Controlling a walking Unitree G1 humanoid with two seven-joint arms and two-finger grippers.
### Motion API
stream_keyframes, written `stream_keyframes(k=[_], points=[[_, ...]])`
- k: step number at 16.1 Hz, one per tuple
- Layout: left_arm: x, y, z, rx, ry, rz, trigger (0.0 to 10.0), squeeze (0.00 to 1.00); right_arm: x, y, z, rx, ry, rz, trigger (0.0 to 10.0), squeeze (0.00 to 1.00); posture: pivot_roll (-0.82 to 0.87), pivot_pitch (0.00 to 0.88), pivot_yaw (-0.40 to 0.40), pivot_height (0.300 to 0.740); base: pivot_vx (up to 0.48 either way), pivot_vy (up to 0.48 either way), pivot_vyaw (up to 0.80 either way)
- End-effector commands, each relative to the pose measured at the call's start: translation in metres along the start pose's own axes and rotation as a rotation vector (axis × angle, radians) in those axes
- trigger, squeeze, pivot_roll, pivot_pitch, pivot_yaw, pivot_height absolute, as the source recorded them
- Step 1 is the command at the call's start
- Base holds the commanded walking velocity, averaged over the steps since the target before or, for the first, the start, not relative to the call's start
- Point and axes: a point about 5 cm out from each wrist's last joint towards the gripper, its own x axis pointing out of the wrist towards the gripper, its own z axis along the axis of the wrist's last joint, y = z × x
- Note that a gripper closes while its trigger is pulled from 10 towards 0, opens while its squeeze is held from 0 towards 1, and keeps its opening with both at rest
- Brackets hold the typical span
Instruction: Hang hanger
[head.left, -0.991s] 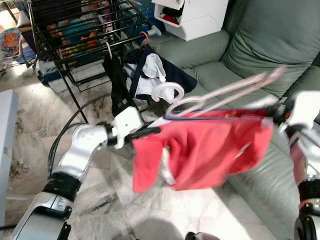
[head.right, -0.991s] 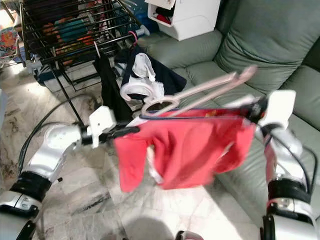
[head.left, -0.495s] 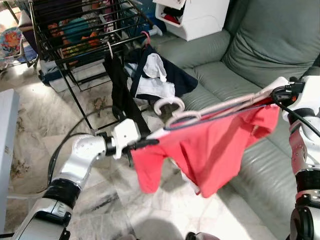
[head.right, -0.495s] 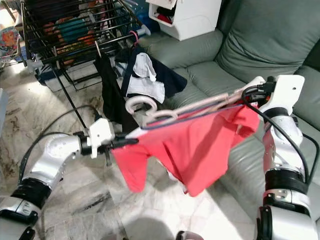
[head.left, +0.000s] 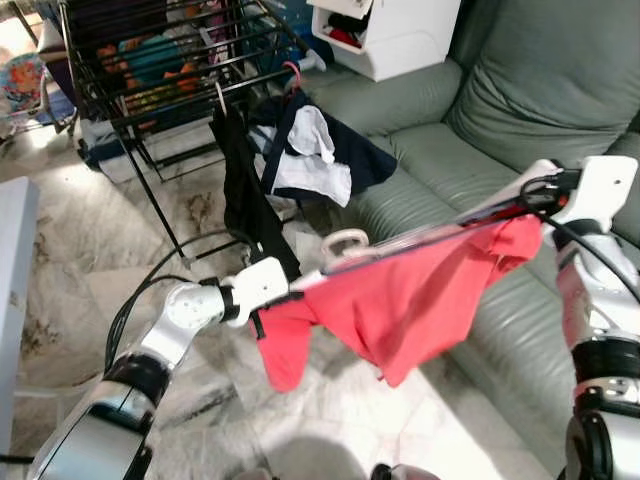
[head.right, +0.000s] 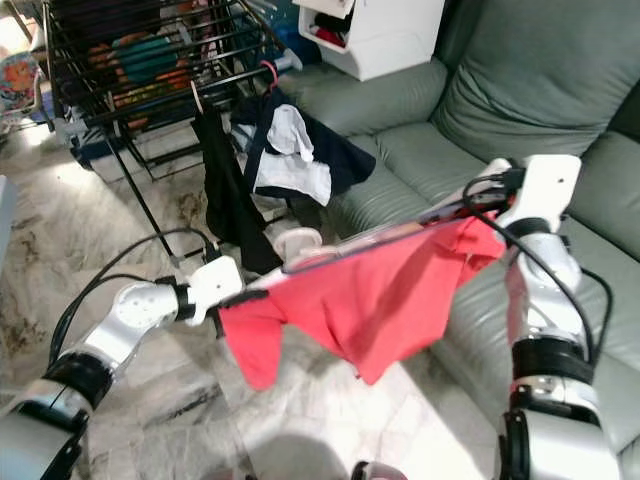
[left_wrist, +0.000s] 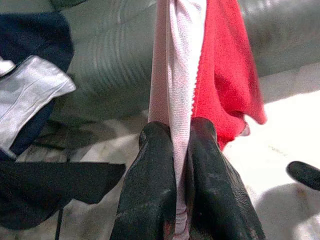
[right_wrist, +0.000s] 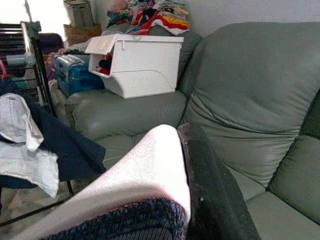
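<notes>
A pale pink hanger (head.left: 420, 232) carries a red garment (head.left: 400, 300) and is held tilted between my two arms, its right end higher, in front of the sofa. Its hook (head.left: 345, 240) lies nearly flat, pointing toward the black drying rack (head.left: 150, 60). My left gripper (head.left: 275, 296) is shut on the hanger's left end; in the left wrist view its fingers (left_wrist: 150, 190) clamp the pink bar and white trim. My right gripper (head.left: 540, 195) is shut on the right end, and the right wrist view shows a black finger (right_wrist: 205, 170) against the pink tip (right_wrist: 150, 165).
A black garment (head.left: 240, 190) and a navy and white one (head.left: 310, 150) hang from the rack's near rail. The green sofa (head.left: 520, 90) runs along the right, with a white storage box (head.left: 390, 30) behind its arm. A black cable (head.left: 150, 285) loops from my left arm above the marble floor.
The hanger has rolled, so its hook now lies flat instead of standing up. It tilts more steeply, its left end lower and its right end higher. Both grippers kept their hold.
</notes>
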Motion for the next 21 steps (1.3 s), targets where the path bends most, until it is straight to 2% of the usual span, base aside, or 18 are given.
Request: stream_keyframes(k=[1,2,3,4,5,6,7,9,11,13,15,17,18,19,21], points=[[-0.020,0.000,-0.042,-0.084,0.222,0.066,0.0,0.00,0.002,-0.016,0.023,-0.008,-0.099,-0.068,0.0,0.00,-0.07,0.003,0.053,0.740,0.000,0.000,0.00],[-0.019,0.002,-0.050,-0.137,0.289,0.145,0.0,0.00,0.003,-0.009,0.020,-0.009,-0.088,-0.044,0.0,0.00,-0.07,0.003,0.053,0.740,0.000,0.000,0.00],[-0.018,0.004,-0.052,-0.173,0.315,0.210,0.0,0.00,0.004,-0.002,0.018,-0.012,-0.085,-0.023,0.0,0.00,-0.07,0.003,0.053,0.740,0.000,0.000,0.00],[-0.013,0.005,-0.051,-0.261,0.300,0.296,0.0,0.00,0.005,0.010,0.016,-0.026,-0.085,0.018,0.0,0.00,-0.07,0.003,0.052,0.740,0.000,0.000,0.00],[-0.008,0.003,-0.049,-0.323,0.282,0.336,0.0,0.00,0.006,0.019,0.015,-0.034,-0.090,0.043,0.0,0.00,-0.07,0.002,0.054,0.740,0.000,0.000,0.00],[0.002,-0.005,-0.046,-0.383,0.259,0.354,0.0,0.00,0.007,0.034,0.013,-0.055,-0.094,0.084,0.0,0.00,-0.07,0.001,0.053,0.740,0.000,0.000,0.00],[0.017,-0.019,-0.038,-0.451,0.216,0.338,0.0,0.00,0.008,0.053,0.011,-0.068,-0.103,0.134,0.0,0.00,-0.07,0.001,0.053,0.740,0.000,0.000,0.00],[0.031,-0.029,-0.026,-0.570,0.161,0.348,0.0,0.00,0.010,0.073,0.008,-0.047,-0.100,0.171,0.0,0.00,-0.06,0.000,0.050,0.740,0.000,0.000,0.00],[0.045,-0.037,-0.010,-0.645,0.103,0.328,0.0,0.00,0.011,0.096,0.002,-0.030,-0.080,0.220,0.0,0.00,-0.06,0.000,0.046,0.740,0.000,0.000,0.00],[0.052,-0.037,0.002,-0.676,0.067,0.338,0.0,0.00,0.008,0.111,-0.005,-0.020,-0.054,0.262,0.0,0.00,-0.05,0.000,0.046,0.740,0.000,0.000,0.00],[0.054,-0.029,0.010,-0.730,0.018,0.407,0.0,0.00,0.002,0.122,-0.016,-0.037,-0.015,0.315,0.0,0.00,-0.05,0.000,0.045,0.740,0.000,0.000,0.00],[0.055,-0.019,0.022,-0.834,-0.059,0.460,0.0,0.00,-0.013,0.136,-0.039,-0.037,0.106,0.436,0.0,0.00,-0.06,0.000,0.047,0.740,0.000,0.000,0.00],[0.054,-0.015,0.025,-0.848,-0.069,0.478,0.0,0.00,-0.025,0.146,-0.056,-0.060,0.189,0.541,0.0,0.00,-0.06,0.000,0.048,0.740,0.000,0.000,0.00],[0.054,-0.013,0.025,-0.851,-0.068,0.495,0.0,0.00,-0.035,0.152,-0.064,-0.081,0.222,0.613,0.0,0.00,-0.06,0.000,0.048,0.740,0.000,0.000,0.00],[0.052,-0.010,0.025,-0.880,-0.066,0.516,0.0,0.00,-0.055,0.170,-0.070,-0.031,0.248,0.768,0.0,0.00,-0.06,0.000,0.048,0.740,0.000,0.000,0.00]])
